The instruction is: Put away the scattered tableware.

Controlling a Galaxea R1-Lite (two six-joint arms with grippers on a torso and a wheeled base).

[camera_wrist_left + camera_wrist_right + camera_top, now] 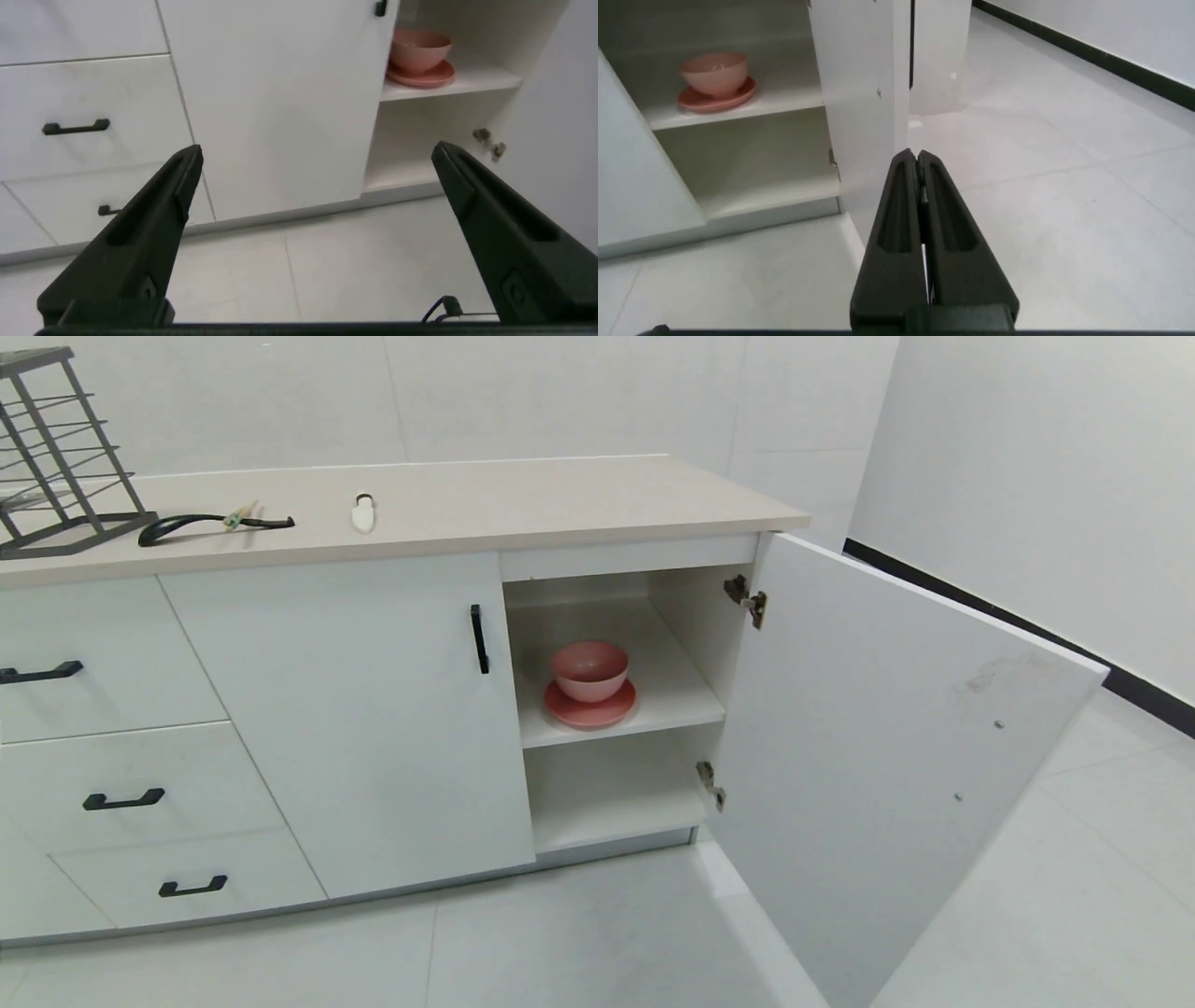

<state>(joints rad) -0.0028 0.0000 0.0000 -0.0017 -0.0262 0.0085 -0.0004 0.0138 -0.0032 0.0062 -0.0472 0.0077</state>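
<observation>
A pink bowl (pixel 589 670) sits on a pink plate (pixel 590 707) on the upper shelf (pixel 672 695) of the open cabinet; both appear again as bowl (pixel 420 49), plate (pixel 422 76), bowl (pixel 714 73) and plate (pixel 716 97). On the countertop (pixel 523 495) lie a black-handled utensil (pixel 210 525) and a small white utensil (pixel 363 512). My left gripper (pixel 316 161) hangs open above the floor in front of the closed cabinet door. My right gripper (pixel 921 163) is shut with nothing in it, low over the floor beside the open door's edge.
The cabinet door (pixel 887 747) stands swung wide open to the right. A black wire rack (pixel 56 448) stands at the countertop's left end. Drawers with black handles (pixel 123 799) fill the left side. White tiled floor (pixel 579 943) stretches in front.
</observation>
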